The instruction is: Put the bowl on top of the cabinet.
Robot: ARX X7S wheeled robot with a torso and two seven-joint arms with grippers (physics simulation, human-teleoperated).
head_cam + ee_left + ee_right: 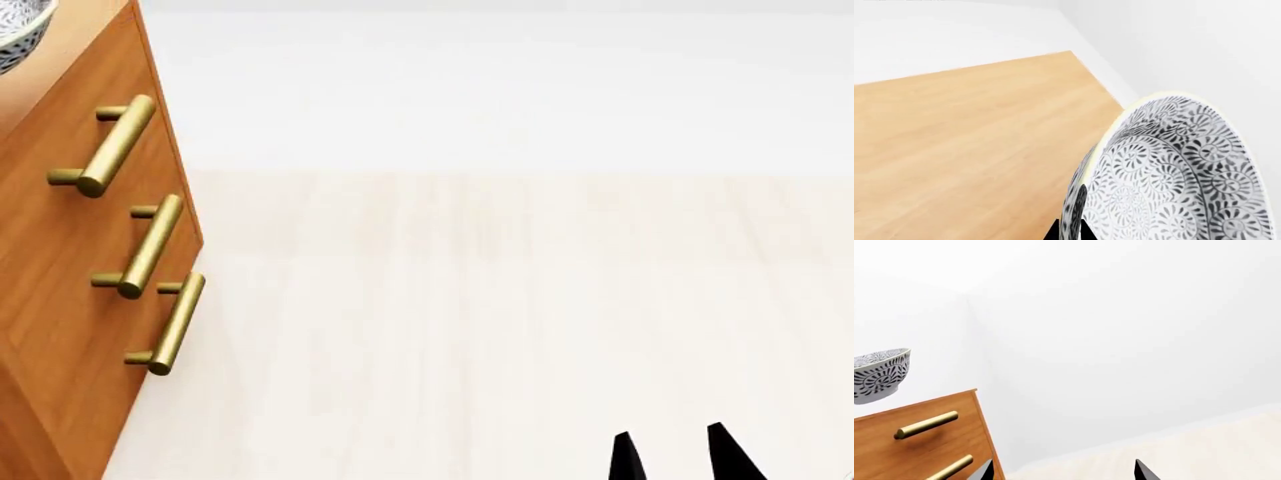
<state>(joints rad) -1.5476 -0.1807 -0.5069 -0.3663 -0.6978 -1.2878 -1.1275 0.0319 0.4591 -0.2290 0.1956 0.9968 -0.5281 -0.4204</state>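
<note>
The bowl (1174, 170), white with a dense grey-black floral pattern and a pale rim, fills the near part of the left wrist view. My left gripper (1069, 232) is shut on it, one black fingertip on each side of its wall. Beneath it lies the cabinet's light wood top (967, 135). In the right wrist view the bowl (877, 372) sits upright over the cabinet (921, 445); whether it touches the top I cannot tell. The head view shows only a sliver of the bowl (16, 35) above the cabinet (67, 260). My right gripper (1064, 471) is open and holds nothing, well away to the right of the cabinet.
Three brass bar handles (144, 245) stick out from the cabinet front. Pale wood floor (507, 330) stretches to the right of the cabinet up to a white wall (507, 90). White walls meet in a corner behind the cabinet (971, 330).
</note>
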